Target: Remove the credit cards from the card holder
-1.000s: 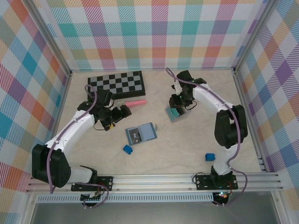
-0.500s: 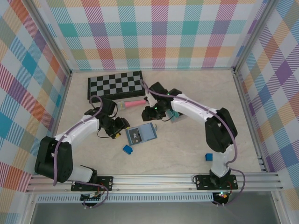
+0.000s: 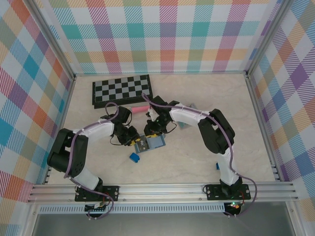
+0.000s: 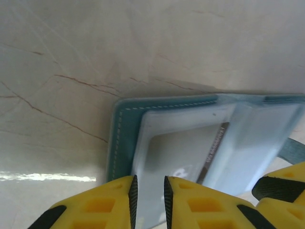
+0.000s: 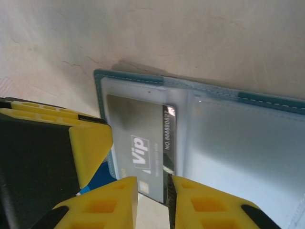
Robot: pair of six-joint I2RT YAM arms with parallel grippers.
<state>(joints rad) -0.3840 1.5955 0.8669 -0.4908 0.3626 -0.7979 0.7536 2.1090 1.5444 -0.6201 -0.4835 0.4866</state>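
Note:
The card holder lies open and flat at mid-table, slate-blue outside, pale inside. A dark grey credit card marked "Vip" sits in its left pocket, its lower edge poking past the holder's rim. My left gripper hovers low over the holder's left border, jaws a slim gap apart with only pocket lining showing between them. My right gripper is at the card's lower right corner, jaws narrowly apart. The left gripper's yellow finger shows beside the card.
A chessboard lies at the back left with a pink stick in front of it. One small blue block sits just below the holder, another near the right arm's base. A grey box is partly behind the right arm.
Both arms swung in to the card holder, the right one from the grey box on the right. Both pairs of jaws narrowed, the left from wide open.

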